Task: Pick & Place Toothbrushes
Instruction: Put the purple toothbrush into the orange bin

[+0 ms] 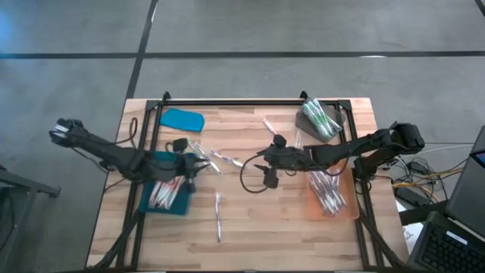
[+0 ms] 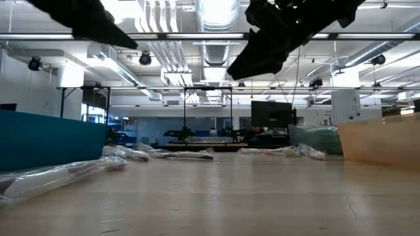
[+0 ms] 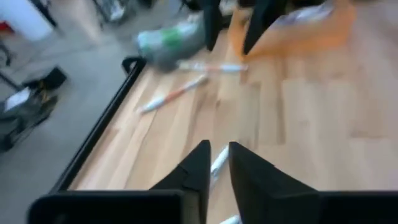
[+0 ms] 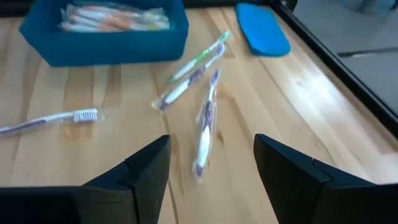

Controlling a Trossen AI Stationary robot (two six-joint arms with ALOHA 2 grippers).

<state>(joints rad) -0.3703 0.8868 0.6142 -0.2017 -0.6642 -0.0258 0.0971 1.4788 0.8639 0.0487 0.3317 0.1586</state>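
High view: left hand [image 1: 198, 168] beside blue tray [image 1: 165, 199] of toothbrushes [image 1: 165, 192]; more lying loose mid-surface [image 1: 242, 220]. Left wrist view: fingers [image 3: 202, 165] narrowly apart, nothing clamped. Right wrist view: right hand [image 4: 211, 163] spread wide above wrapped toothbrush [image 4: 204, 127], empty.

Overhead looks straight down, low view skims level across the table [image 1: 250, 227]; both wrists close, sharing loose toothbrushes [image 4: 205, 121].

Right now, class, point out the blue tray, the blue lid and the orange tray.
blue tray [image 4: 118, 43], right wrist view, front wall.
blue lid [image 1: 183, 119], high view, its middle.
orange tray [image 1: 313, 203], high view, bare floor near its left edge.
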